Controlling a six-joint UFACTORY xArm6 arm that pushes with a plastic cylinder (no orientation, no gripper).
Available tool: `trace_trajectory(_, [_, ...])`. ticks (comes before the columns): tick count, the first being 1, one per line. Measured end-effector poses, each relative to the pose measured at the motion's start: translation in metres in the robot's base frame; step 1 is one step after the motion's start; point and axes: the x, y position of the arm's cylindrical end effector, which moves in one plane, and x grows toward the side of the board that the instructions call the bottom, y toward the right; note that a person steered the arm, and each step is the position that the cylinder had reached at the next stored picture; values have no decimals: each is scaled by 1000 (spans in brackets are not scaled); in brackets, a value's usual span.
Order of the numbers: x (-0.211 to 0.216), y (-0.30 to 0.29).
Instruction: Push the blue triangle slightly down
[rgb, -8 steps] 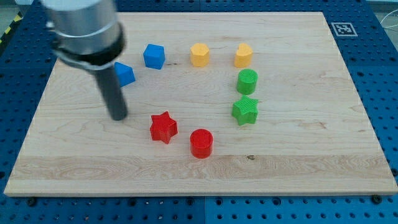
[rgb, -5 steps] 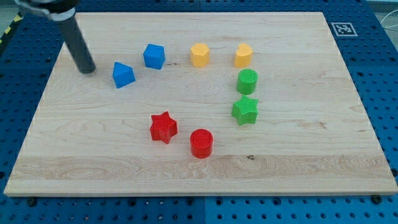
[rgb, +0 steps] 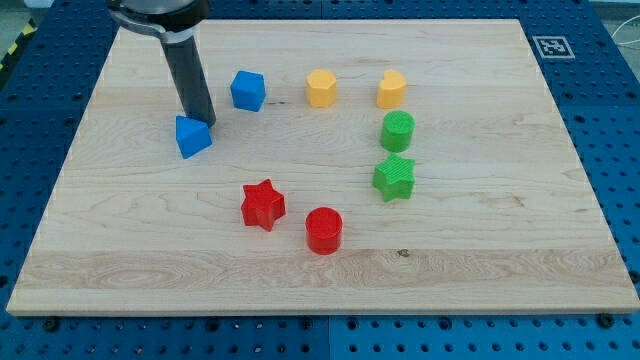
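Camera view: blue triangle (rgb: 192, 137) sits on the counter's (rgb: 480, 270) upper left, below-left of the blue cube (rgb: 247, 90). My tip (rgb: 203, 121) touches its upper-right edge; this end effector grasps nothing. Light, rigid, slippery plastic; push its top edge centrally, or it may pivot.

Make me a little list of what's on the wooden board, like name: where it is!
board: wooden board on a blue pegboard
my tip: at the upper right edge of the blue triangle
blue triangle: left part
blue cube: upper left, right of the rod
yellow blocks: two along the top
green cylinder: under the right yellow block
green star: just below the green cylinder
red star: lower middle
red cylinder: lower right of the red star
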Motion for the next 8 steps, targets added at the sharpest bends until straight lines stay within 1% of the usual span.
trace_trajectory(2, [3,-9])
trace_trajectory(5, [37,2])
trace_trajectory(7, [41,-29])
trace_trajectory(8, [52,-22])
